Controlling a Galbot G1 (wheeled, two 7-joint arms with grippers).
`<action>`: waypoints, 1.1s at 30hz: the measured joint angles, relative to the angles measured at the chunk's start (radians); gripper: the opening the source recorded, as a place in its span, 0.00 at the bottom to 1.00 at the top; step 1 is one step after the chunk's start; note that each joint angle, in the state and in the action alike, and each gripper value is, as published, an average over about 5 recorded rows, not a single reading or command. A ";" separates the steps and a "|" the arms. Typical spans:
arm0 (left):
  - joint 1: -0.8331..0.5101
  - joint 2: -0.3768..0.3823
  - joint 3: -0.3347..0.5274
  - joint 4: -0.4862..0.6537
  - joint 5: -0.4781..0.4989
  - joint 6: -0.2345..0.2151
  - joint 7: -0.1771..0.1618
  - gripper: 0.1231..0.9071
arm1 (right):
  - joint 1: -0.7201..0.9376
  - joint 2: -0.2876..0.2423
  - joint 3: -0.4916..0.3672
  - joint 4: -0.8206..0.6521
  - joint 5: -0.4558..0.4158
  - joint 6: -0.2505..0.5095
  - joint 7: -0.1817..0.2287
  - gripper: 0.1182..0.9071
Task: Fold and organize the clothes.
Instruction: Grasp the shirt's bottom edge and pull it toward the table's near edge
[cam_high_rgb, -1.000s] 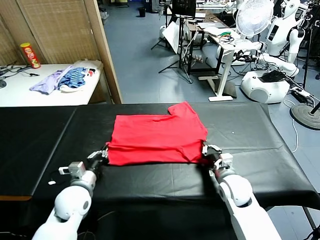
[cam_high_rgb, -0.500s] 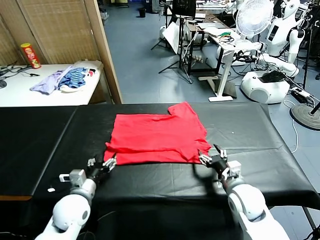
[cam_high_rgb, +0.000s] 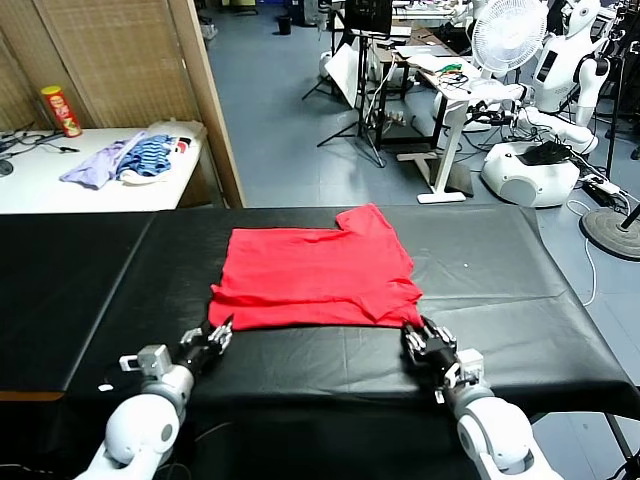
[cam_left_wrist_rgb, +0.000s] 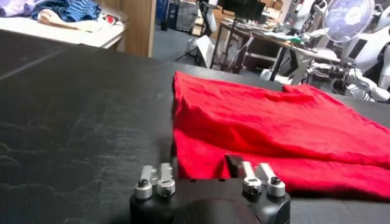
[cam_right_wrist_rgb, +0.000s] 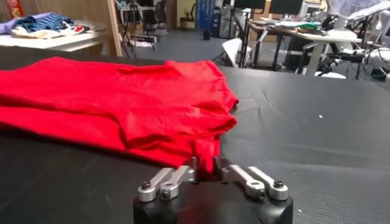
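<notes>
Seen from the head view: red T-shirt (cam_high_rgb: 315, 278) lying folded flat on the black table (cam_high_rgb: 520, 290), one sleeve poking out at the far edge. Both arms low at the near side, stretched forward over the table edge. Left gripper (cam_high_rgb: 218, 333) just at the shirt's near left corner; right gripper (cam_high_rgb: 416, 336) at the near right corner.

Closer detail only from the wrists. In the left wrist view — left gripper (cam_left_wrist_rgb: 201, 171) with fingers still partly open and closing, tips against the near hem of the T-shirt (cam_left_wrist_rgb: 274, 131); whether cloth is caught between them cannot be told. In the right wrist view — right gripper (cam_right_wrist_rgb: 206, 165) pressed together, pinching a small tuck of the shirt's (cam_right_wrist_rgb: 122, 100) corner.

Well apart, on the white side table (cam_high_rgb: 60, 185): a lilac garment (cam_high_rgb: 95, 163) and a blue-striped garment (cam_high_rgb: 150, 155) heaped together, a red can (cam_high_rgb: 60, 110) standing upright behind.
</notes>
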 joint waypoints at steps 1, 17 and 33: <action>0.005 0.005 -0.002 -0.006 0.016 0.004 -0.002 0.02 | -0.006 -0.007 0.004 0.011 0.010 -0.014 0.009 0.01; 0.242 0.110 -0.073 -0.208 0.075 0.050 -0.029 0.00 | -0.247 -0.057 0.084 0.215 0.023 -0.110 0.036 0.02; 0.418 0.081 -0.164 -0.373 0.097 0.238 -0.048 0.59 | -0.289 -0.110 0.154 0.361 0.099 -0.131 0.005 0.85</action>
